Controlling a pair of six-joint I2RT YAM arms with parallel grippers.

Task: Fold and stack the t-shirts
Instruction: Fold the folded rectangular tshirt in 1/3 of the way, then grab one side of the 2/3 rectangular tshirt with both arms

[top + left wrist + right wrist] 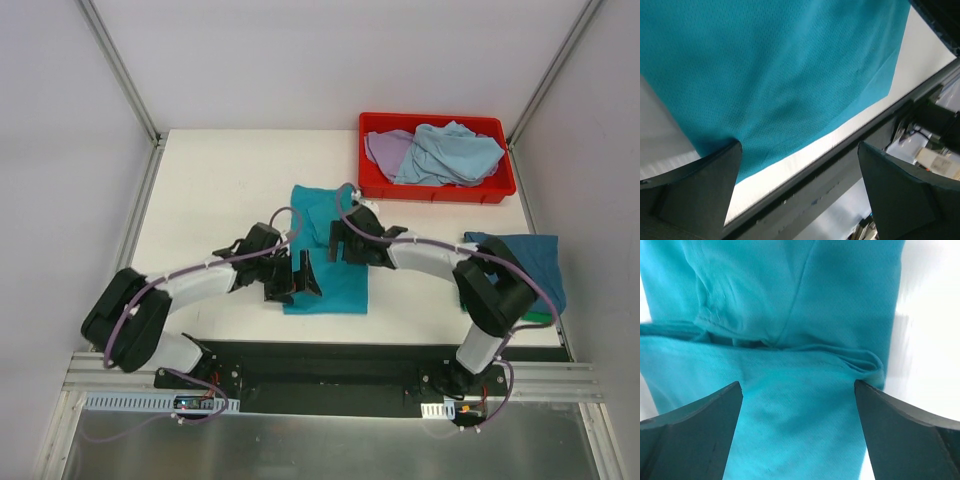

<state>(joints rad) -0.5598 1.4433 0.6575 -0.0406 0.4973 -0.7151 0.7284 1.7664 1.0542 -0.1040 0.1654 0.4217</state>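
One teal t-shirt [325,255] lies as a long strip on the table [220,190] under the wide-open left gripper [292,279] and right gripper [346,243], one dark blue t-shirt [530,258] sits at the right edge, and a lavender t-shirt [385,148] and light blue t-shirt [450,152] fill one red bin [437,192].

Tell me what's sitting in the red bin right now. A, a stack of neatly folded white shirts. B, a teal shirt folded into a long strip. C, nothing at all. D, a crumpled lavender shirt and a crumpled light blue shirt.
D: the red bin holds a lavender shirt and a light blue shirt, both crumpled, while the teal shirt lies outside it.
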